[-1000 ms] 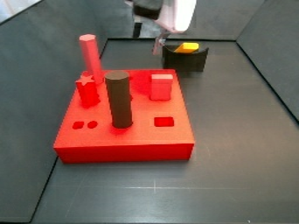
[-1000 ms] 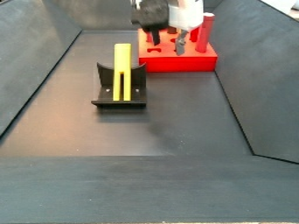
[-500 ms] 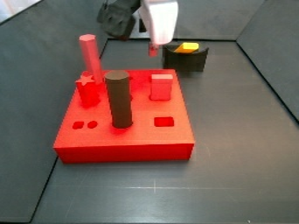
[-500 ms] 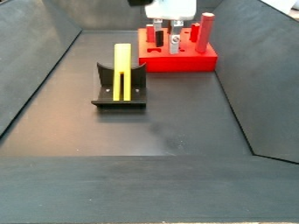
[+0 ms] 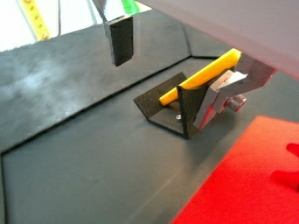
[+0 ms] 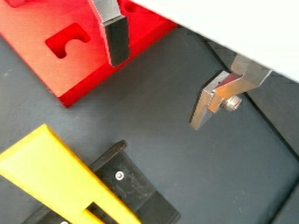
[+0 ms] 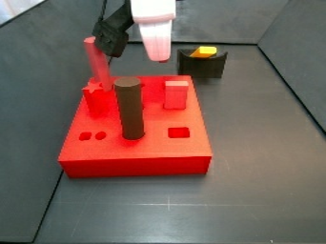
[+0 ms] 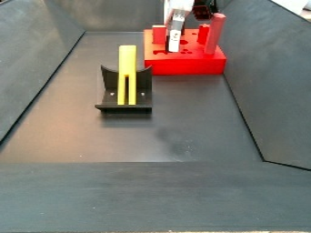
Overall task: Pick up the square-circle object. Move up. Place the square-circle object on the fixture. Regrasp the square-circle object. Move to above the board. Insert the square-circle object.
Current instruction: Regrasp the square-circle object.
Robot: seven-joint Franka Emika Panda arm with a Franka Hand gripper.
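The yellow square-circle object (image 8: 126, 71) lies along the notch of the dark fixture (image 8: 124, 98). In a side view only its yellow end (image 7: 204, 50) shows on top of the fixture (image 7: 204, 65). It shows in both wrist views (image 5: 208, 75) (image 6: 56, 175). My gripper (image 7: 155, 55) hangs above the far edge of the red board (image 7: 133, 143), between the fixture and the pegs. It is open and empty; its fingers (image 5: 119, 39) (image 6: 219, 98) stand wide apart with nothing between them. In a side view it is in front of the board (image 8: 174, 41).
On the board stand a tall pink-red hexagonal peg (image 7: 95, 59), a dark cylinder (image 7: 130, 110), a red square block (image 7: 176, 93) and a red star piece (image 7: 93, 95). Sloped dark walls (image 8: 49, 73) ring the floor.
My gripper has turned about its axis. The square-circle object has stayed on the fixture.
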